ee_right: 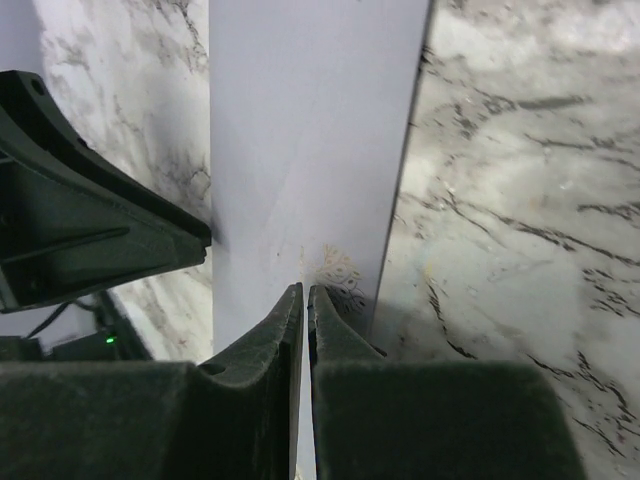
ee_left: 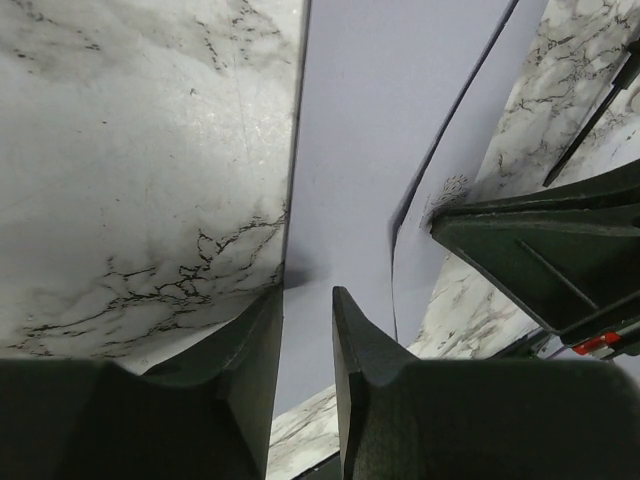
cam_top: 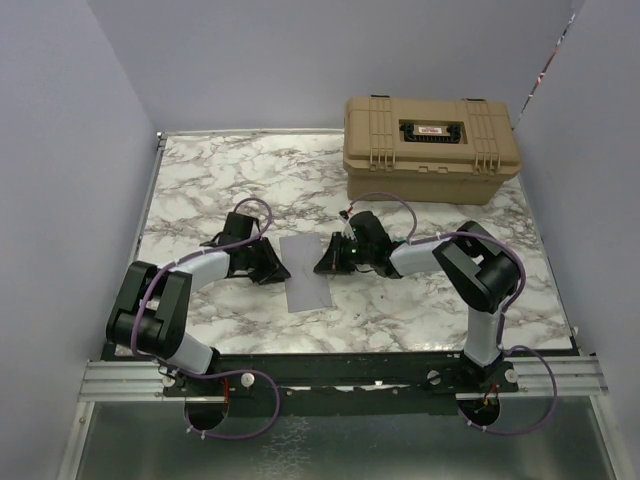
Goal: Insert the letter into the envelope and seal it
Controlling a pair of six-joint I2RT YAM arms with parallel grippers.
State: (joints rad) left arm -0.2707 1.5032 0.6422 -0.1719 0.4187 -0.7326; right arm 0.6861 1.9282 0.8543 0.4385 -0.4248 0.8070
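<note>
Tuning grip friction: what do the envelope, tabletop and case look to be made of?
Envelope: thin matte grey paper, judging by how flat it lies and its sharp fold line.
Tabletop: marble-patterned with a faint sheen; probably printed laminate or vinyl, though real stone can't be ruled out.
Case: tan moulded hard plastic, matte, judging by its ribs and latches.

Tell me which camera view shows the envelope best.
Top external: the envelope lies flat with nearly its full grey outline in frame. The left wrist and right wrist views each show only a close strip of its surface, with the ends cut off.
</note>
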